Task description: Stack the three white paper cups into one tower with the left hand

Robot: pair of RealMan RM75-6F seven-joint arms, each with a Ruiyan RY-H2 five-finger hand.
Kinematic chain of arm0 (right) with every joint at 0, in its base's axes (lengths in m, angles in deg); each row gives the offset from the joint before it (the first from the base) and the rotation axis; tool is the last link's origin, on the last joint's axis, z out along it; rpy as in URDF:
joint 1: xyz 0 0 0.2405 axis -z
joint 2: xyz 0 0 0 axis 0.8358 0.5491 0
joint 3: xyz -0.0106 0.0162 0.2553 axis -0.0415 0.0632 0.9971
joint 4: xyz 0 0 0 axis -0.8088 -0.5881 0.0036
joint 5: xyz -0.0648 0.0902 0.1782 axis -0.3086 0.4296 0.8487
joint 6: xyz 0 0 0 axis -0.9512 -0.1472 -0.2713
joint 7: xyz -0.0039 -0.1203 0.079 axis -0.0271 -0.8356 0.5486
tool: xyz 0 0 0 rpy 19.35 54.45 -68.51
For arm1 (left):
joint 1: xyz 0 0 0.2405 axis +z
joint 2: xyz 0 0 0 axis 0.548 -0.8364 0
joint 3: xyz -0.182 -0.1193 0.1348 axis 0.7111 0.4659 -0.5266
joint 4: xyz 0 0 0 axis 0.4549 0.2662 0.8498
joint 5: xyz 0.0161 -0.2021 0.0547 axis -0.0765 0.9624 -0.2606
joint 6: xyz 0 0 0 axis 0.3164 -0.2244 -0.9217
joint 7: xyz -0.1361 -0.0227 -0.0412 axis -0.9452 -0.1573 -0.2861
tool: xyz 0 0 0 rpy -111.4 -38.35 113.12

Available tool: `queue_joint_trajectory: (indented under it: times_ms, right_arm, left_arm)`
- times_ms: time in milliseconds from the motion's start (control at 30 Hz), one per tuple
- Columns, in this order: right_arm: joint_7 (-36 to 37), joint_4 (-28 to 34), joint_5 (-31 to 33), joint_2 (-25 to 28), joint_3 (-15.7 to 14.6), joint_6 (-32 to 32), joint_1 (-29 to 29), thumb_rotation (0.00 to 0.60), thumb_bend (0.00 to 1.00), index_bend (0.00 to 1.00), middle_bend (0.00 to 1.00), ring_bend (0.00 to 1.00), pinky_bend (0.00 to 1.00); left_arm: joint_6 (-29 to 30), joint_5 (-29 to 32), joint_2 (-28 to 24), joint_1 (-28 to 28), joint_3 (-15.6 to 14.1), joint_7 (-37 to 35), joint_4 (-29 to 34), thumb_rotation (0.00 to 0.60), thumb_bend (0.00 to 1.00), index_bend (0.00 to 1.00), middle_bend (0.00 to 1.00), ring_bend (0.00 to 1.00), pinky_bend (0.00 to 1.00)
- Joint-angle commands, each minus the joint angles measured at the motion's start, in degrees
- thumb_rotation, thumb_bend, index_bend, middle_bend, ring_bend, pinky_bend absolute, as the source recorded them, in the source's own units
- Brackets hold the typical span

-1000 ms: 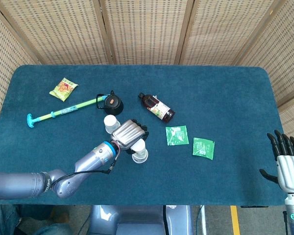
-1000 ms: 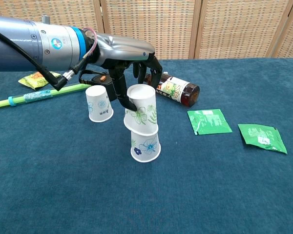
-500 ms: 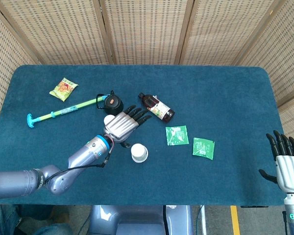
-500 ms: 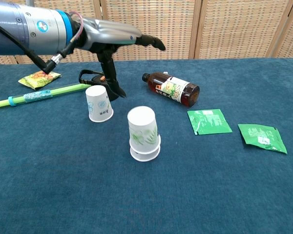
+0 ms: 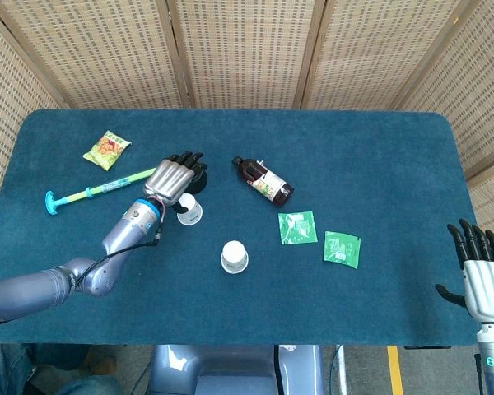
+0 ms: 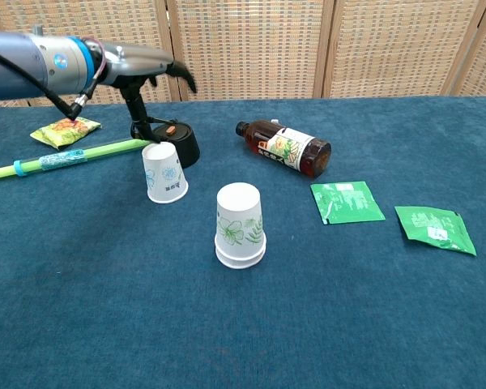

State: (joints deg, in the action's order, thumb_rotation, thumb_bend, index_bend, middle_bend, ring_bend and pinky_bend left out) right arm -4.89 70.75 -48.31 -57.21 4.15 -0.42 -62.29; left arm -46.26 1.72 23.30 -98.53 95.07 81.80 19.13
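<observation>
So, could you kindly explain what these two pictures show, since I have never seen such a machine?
This is a robot with two metal arms, each ending in a hand with fingers. One picture looks down from its head, the other looks forward from its chest. The left hand hovers above a single upside-down paper cup, holding nothing. The right hand waits at the table's edge, fingers apart. On the blue table stand two stacked paper cups, also upside down. Around them lie a brown bottle on its side, two green packets, a black round object, a green stick tool and a yellow snack bag.
</observation>
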Motion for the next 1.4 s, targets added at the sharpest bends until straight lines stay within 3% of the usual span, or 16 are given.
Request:
queue_joint_trajectory:
  times_ms: [33,267,867,1100,1233,1400]
  right_arm:
    - [-0.1,0.1,0.2,0.0,0.0,0.1,0.0,0.6,0.0,0.0,0.0,0.0,0.0]
    - [-0.1,0.1,0.2,0.1,0.0,0.1,-0.1,0.6,0.0,0.0,0.0,0.0,0.0]
    - [-0.3,0.2,0.2,0.0,-0.2,0.2,-0.1,0.6,0.0,0.0,0.0,0.0,0.0]
    - [0.2,0.1,0.3,0.1,-0.2,0.5,-0.2,0.6,0.0,0.0,0.0,0.0,0.0]
    - [0.5,0.2,0.2,0.2,-0.3,0.5,-0.2,0.6,0.0,0.0,0.0,0.0,0.0]
    - [1.0,0.2,0.1,0.3,-0.3,0.8,-0.3,0.6,0.0,0.0,0.0,0.0,0.0]
  left_arm:
    - [-1.9,-1.6,2.5,2.0,-0.8,-3.6,-4.6,0.6,0.0,0.3,0.17,0.17,0.26]
    - [-2.3,-7.0,1.8,4.3,-0.8,-7.7,-5.5,0.6,0.0,0.37,0.23,0.23,0.3]
    - [-3.1,-12.9,5.8,6.3,0.0,-12.0,-9.8,0.6,0.0,0.38,0.23,0.24,0.32]
    - [-3.0,-13.6,6.8,6.6,0.0,-11.4,-10.4,0.6,0.0,0.39,0.23,0.29,0.42]
    - [-3.3,-13.3,7.6,6.7,0.5,-11.2,-10.7,0.6,0.05,0.44,0.25,0.35,0.52]
    - [-1.5,-13.2,8.8,7.1,0.8,-9.6,-11.6,0.6,0.22,0.53,0.33,0.44,0.57]
